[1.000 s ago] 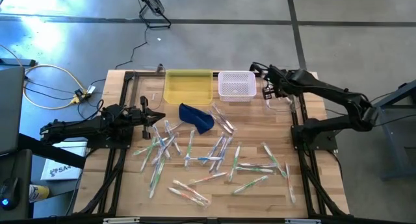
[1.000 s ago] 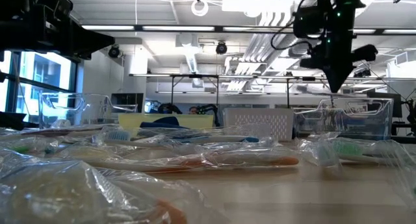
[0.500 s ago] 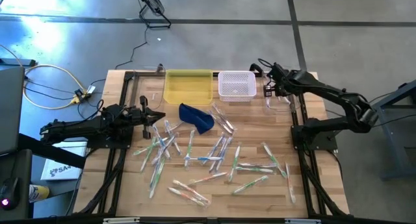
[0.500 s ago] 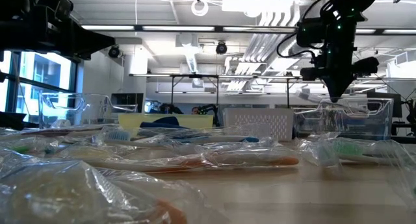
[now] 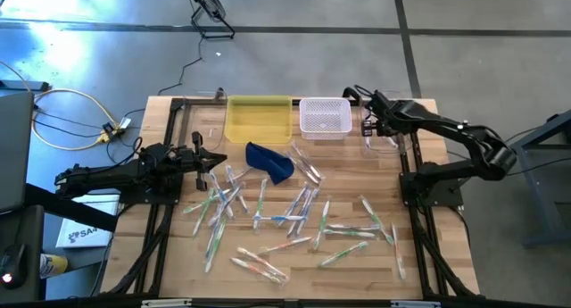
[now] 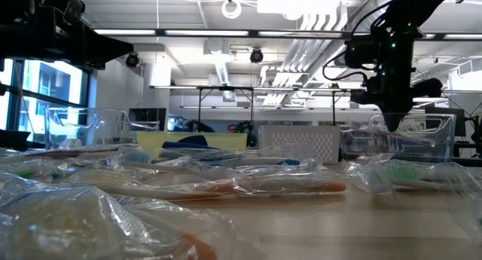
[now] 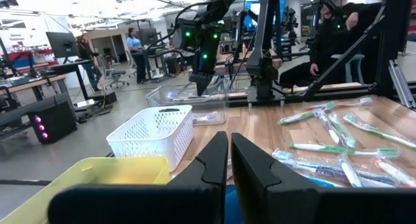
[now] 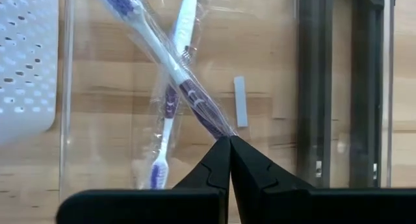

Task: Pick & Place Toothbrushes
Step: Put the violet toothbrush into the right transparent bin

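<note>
Many wrapped toothbrushes (image 5: pixel 294 210) lie scattered flat on the wooden table, white or clear with green, blue and orange accents. My right gripper (image 5: pixel 368 125) hangs over the clear bin (image 5: pixel 385 137) at the far right and is shut on a purple-and-white wrapped toothbrush (image 8: pixel 156 49). A second purple toothbrush (image 8: pixel 170 100) lies on the bin floor beneath it. My left gripper (image 5: pixel 219 161) waits shut over the table's left side, beside the dark blue pouch (image 5: pixel 270 162). It touches nothing. My right gripper pinches the purple handle end (image 8: pixel 218 126) of the wrapped toothbrush between its two fingertips, coming from above and pointing down into the clear bin. The brush slants away below the fingers and crosses over the other purple brush. I cannot tell whether its head touches the bin floor.
A yellow tray (image 5: pixel 259 119) and a white perforated basket (image 5: pixel 324 117) stand along the far edge, left of the clear bin. Another clear bin (image 5: pixel 207 122) sits at the far left. Dark frame rails (image 8: pixel 312 87) run beside the right bin. People show in the room beyond.
My right gripper has come down toward the clear bin and shifted a little toward the table's right edge, staying shut on the toothbrush.
</note>
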Robot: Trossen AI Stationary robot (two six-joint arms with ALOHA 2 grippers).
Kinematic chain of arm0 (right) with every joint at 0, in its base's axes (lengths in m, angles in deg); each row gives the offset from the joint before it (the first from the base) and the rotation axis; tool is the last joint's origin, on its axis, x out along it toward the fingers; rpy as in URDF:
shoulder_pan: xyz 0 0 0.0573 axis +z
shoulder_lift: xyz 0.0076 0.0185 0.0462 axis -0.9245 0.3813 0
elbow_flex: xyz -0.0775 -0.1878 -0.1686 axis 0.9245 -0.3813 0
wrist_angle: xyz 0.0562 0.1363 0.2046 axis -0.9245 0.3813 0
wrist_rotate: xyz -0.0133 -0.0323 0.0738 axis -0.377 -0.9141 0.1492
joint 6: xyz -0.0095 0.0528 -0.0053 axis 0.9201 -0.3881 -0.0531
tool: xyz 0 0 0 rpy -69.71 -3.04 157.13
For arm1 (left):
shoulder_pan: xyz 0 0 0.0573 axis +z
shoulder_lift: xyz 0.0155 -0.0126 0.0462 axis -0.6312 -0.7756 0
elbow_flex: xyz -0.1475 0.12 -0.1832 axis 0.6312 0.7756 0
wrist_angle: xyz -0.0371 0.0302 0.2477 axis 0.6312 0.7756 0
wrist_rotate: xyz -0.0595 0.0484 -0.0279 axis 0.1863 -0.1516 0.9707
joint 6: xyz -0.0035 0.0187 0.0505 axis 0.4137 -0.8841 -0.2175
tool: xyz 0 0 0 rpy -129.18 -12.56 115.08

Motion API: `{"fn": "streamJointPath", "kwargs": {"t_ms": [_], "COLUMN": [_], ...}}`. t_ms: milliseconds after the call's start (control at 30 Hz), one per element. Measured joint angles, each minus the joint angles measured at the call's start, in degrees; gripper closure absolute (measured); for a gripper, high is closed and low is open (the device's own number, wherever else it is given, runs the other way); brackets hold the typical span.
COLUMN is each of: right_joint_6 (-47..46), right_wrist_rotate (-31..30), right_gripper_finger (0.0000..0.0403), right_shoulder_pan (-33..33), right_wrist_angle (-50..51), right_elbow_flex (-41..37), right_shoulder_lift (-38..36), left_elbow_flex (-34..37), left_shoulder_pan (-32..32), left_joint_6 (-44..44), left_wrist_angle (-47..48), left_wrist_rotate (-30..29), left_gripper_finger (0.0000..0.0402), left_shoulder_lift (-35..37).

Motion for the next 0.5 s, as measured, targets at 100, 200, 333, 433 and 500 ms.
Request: {"fn": "streamJointPath", "kwargs": {"t_ms": [100,200,333,433,500], "right_joint_6": [0.4,1.8,2.5,2.9,3.0], "right_wrist_rotate": [-0.1,-0.2,0.0,0.1,0.1], "right_gripper_finger": [0.04,0.04,0.04,0.04,0.04], "right_shoulder_pan": [0.0,0.0,0.0,0.0,0.0], "right_wrist_angle": [-0.3,-0.9,-0.9,-0.9,-1.1], "right_elbow_flex": [0.0,0.0,0.0,0.0,0.0], "right_shoulder_lift": [0.2,0.2,0.2,0.2,0.2], "left_elbow_flex": [0.0,0.0,0.0,0.0,0.0], "left_shoulder_pan": [0.0,0.0,0.0,0.0,0.0], "left_joint_6": [0.0,0.0,0.0,0.0,0.0], "left_wrist_angle": [0.0,0.0,0.0,0.0,0.0], "left_wrist_rotate": [0.0,0.0,0.0,0.0,0.0], "left_gripper_finger": [0.0385,0.0385,0.0385,0.0385,0.0385], "left_shoulder_lift": [0.0,0.0,0.0,0.0,0.0]}}
